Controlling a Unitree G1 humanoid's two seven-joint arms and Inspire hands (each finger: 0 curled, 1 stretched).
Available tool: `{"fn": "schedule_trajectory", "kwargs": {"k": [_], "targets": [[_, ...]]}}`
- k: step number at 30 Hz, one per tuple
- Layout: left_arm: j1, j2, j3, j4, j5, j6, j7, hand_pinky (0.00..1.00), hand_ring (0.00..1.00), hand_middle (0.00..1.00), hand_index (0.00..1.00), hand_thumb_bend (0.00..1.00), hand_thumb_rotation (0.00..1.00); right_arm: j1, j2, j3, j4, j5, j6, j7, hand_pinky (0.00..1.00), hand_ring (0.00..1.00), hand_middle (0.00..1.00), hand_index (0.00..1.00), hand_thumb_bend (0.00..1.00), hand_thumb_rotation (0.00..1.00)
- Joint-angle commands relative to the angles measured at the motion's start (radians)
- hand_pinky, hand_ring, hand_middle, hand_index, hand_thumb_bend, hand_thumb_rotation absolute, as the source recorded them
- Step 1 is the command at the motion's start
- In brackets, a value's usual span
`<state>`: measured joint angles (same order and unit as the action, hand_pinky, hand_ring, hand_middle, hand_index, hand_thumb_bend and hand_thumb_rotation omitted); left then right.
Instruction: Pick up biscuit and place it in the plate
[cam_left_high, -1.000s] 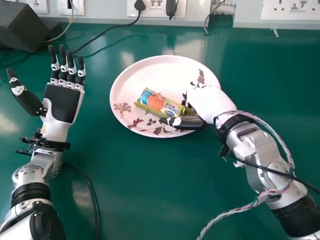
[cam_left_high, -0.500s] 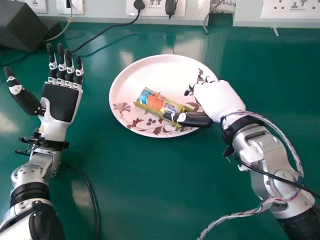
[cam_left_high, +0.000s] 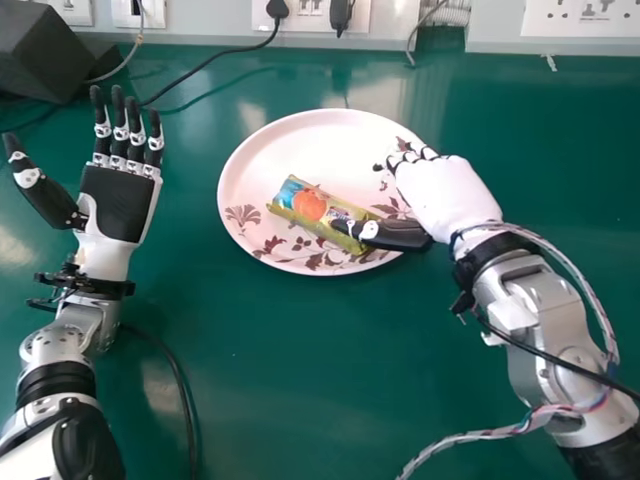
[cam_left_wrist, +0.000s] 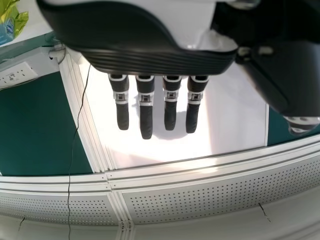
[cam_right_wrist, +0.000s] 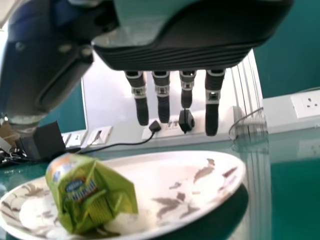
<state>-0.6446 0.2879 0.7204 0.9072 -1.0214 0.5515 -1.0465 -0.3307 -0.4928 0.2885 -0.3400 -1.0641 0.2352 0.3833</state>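
The biscuit packet (cam_left_high: 308, 205) lies on the plate (cam_left_high: 300, 140), toward its front, in the head view. My right hand (cam_left_high: 440, 200) is over the plate's right edge, its thumb extending left across the packet's right end; whether they touch I cannot tell. In the right wrist view, the straight fingers of my right hand (cam_right_wrist: 187, 85) hold nothing, and the green packet (cam_right_wrist: 90, 195) rests on the plate (cam_right_wrist: 200, 205). My left hand (cam_left_high: 118, 200) is palm up at the left with straight fingers; the left wrist view has this hand (cam_left_wrist: 145, 105) too.
A dark box (cam_left_high: 50, 50) stands at the back left of the green table (cam_left_high: 270, 380). Black cables (cam_left_high: 215, 62) run toward wall sockets (cam_left_high: 590, 15) behind the plate. Another cable (cam_left_high: 185, 390) lies beside the left forearm.
My right hand has drawn back to the right, away from the packet, and its fingers have opened. The packet stays on the plate. My left hand has shifted very slightly left.
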Motion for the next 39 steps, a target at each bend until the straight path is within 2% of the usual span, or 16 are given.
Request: {"fn": "schedule_trajectory", "kwargs": {"k": [1,15,21,28,39], "targets": [[0.052,-0.006,-0.008,0.042,0.031,-0.003,-0.016,0.84,0.82,0.92,0.87,0.92,0.46,0.019,0.008,-0.01,-0.019,-0.004,0.004,0.008,0.7,0.76,0.93,0.91,1.0,0.76],[0.044,-0.005,0.0,0.04,0.035,0.004,-0.013,0.85,0.84,0.92,0.91,0.9,0.48,0.062,0.016,-0.041,-0.06,-0.022,-0.015,-0.056,0.7,0.77,0.98,1.0,1.0,0.76],[0.051,-0.01,0.002,0.033,0.036,0.001,-0.004,0.84,0.83,0.92,0.92,0.9,0.47,0.082,0.023,-0.061,-0.081,-0.018,-0.036,-0.102,0.7,0.77,0.98,1.0,1.0,0.74],[0.063,-0.017,-0.002,0.028,0.039,0.001,-0.007,0.86,0.83,0.93,0.92,0.88,0.46,0.103,0.017,-0.095,-0.136,-0.015,-0.049,-0.093,0.7,0.78,0.99,0.99,1.0,0.77],[0.077,-0.009,-0.001,0.035,0.044,-0.013,-0.034,0.79,0.81,0.89,0.96,0.9,0.44,0.129,0.048,-0.142,-0.181,0.008,-0.076,-0.137,0.7,0.78,0.98,0.99,1.0,0.73]]}}
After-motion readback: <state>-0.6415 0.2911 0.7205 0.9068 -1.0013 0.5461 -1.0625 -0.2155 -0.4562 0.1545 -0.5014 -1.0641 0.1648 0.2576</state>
